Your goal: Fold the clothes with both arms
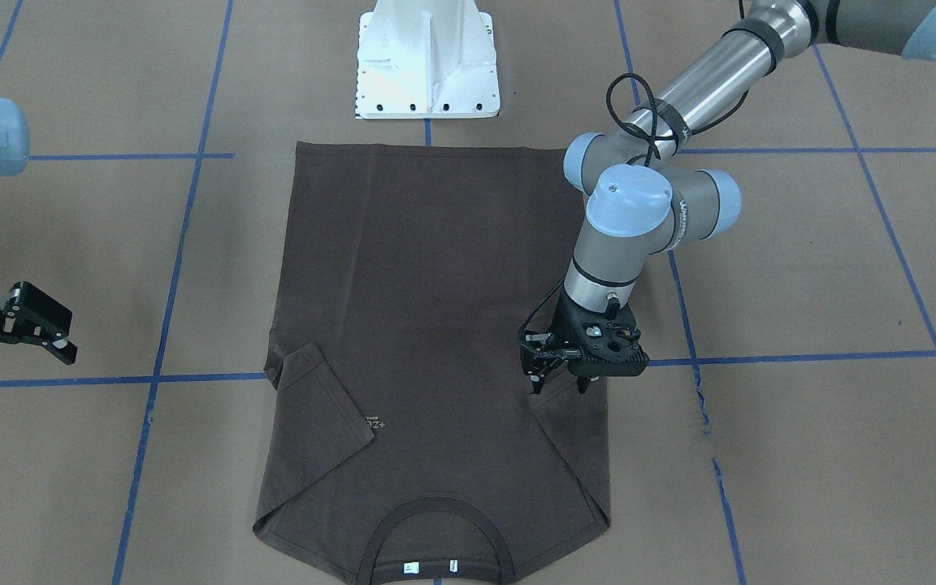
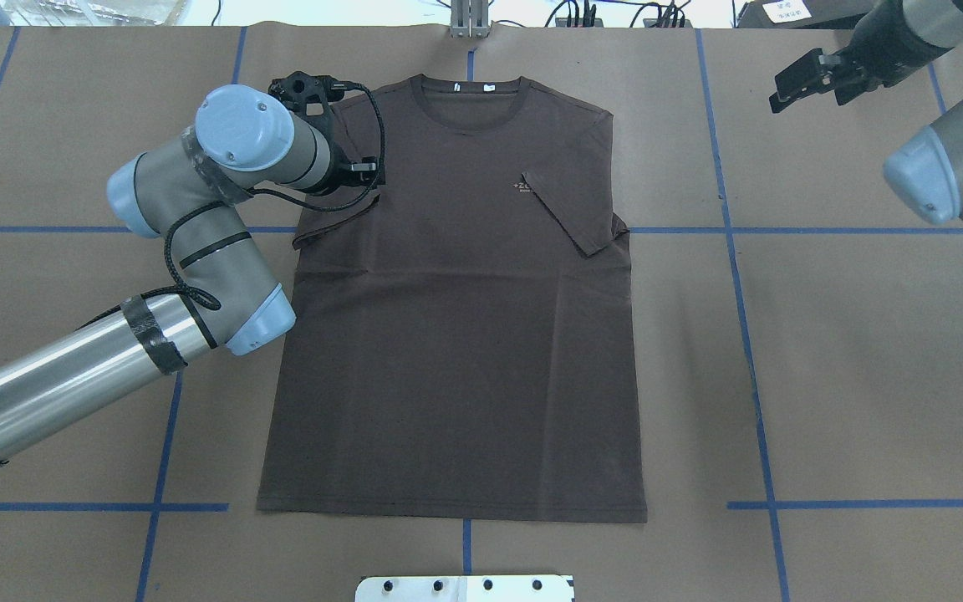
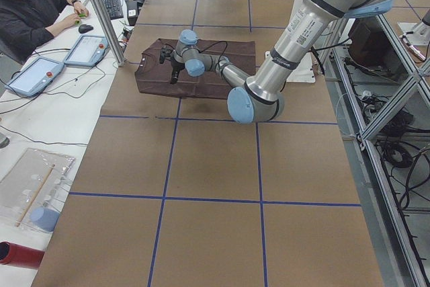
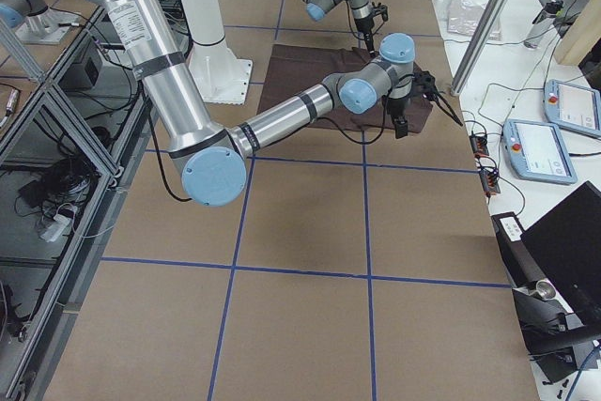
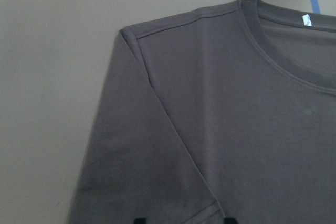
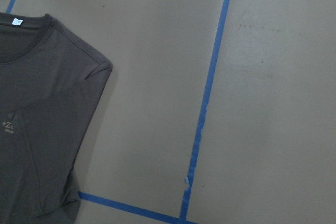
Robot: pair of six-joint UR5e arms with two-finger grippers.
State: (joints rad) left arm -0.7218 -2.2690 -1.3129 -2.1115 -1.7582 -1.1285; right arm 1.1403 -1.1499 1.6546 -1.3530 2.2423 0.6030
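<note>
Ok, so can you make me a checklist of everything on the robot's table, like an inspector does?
surface: brown paper table with blue tape lines.
job's things: dark brown T-shirt lies flat, collar away from the robot, both sleeves folded in over it.
clutter: nothing seen.
grippers: left gripper open, over a folded sleeve; right gripper open, off to the side over bare paper.
cables: black cable loops along the left arm.
surroundings: white base block; a person at a side desk with tablets.
</note>
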